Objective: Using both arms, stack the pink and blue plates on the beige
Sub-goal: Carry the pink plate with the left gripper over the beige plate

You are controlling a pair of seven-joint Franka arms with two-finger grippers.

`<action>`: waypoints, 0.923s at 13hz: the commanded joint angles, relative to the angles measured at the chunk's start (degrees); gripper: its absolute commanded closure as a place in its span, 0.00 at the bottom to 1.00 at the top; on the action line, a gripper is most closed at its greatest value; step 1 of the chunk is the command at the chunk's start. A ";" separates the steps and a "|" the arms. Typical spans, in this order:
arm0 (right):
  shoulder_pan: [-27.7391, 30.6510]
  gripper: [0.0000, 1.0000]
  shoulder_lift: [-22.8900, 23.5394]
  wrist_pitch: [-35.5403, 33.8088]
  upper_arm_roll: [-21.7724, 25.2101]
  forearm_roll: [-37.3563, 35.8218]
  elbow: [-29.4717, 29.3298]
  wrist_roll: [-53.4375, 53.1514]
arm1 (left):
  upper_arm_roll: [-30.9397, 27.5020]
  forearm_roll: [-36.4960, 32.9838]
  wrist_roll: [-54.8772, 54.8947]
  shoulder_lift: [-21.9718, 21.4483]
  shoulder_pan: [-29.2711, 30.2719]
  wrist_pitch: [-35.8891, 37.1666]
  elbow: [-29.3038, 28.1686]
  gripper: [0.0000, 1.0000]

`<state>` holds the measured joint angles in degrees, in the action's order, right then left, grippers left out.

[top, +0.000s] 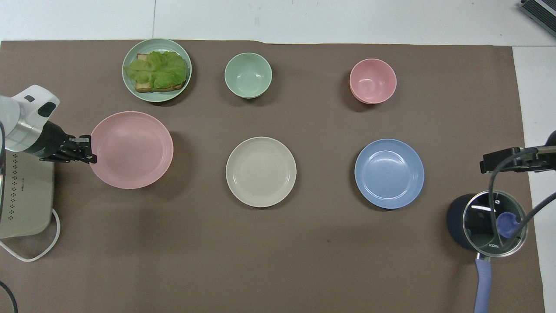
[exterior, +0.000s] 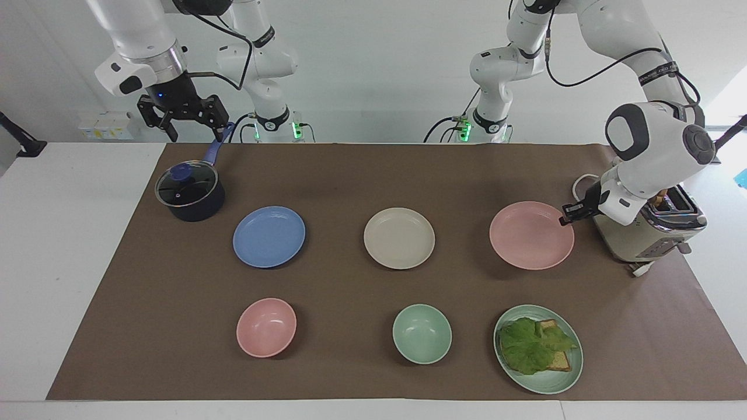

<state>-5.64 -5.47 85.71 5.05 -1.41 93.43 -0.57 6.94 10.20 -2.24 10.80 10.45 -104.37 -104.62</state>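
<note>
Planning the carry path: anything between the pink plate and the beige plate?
Nothing: only bare brown mat between pink plate and beige plate, clearest in the overhead view.

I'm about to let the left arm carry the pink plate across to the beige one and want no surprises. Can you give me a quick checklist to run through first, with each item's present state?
1. Left gripper shut on the rim of the pink plate: ok.
2. Pink plate lifted off the mat: ok, it looks raised, with a shadow under it in the overhead view.
3. Beige plate bare and ready to receive: ok.
4. Mat between the pink and beige plates free of objects: ok.
5. Right gripper out of the way: ok, open, waiting above the pot.
6. Blue plate in place for its turn: ok, flat on the mat.
</note>
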 commanded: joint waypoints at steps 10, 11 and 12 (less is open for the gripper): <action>0.54 0.00 -0.77 1.13 -0.05 -0.26 1.23 1.80 | 1.50 16.31 -13.94 -1.67 -22.92 -14.17 -8.05 1.00; 0.54 0.00 -0.77 1.13 -0.04 -0.26 1.23 1.80 | 1.50 16.95 -14.11 -0.71 -24.06 -16.81 -8.93 1.00; 0.54 0.00 -0.77 1.13 -0.04 -0.26 1.23 1.80 | 1.50 17.13 -14.20 0.00 -25.03 -19.01 -9.90 1.00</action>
<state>-5.64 -5.47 85.71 5.05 -1.41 93.45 -0.57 9.49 25.50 -16.00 10.34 -12.61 -119.02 -111.93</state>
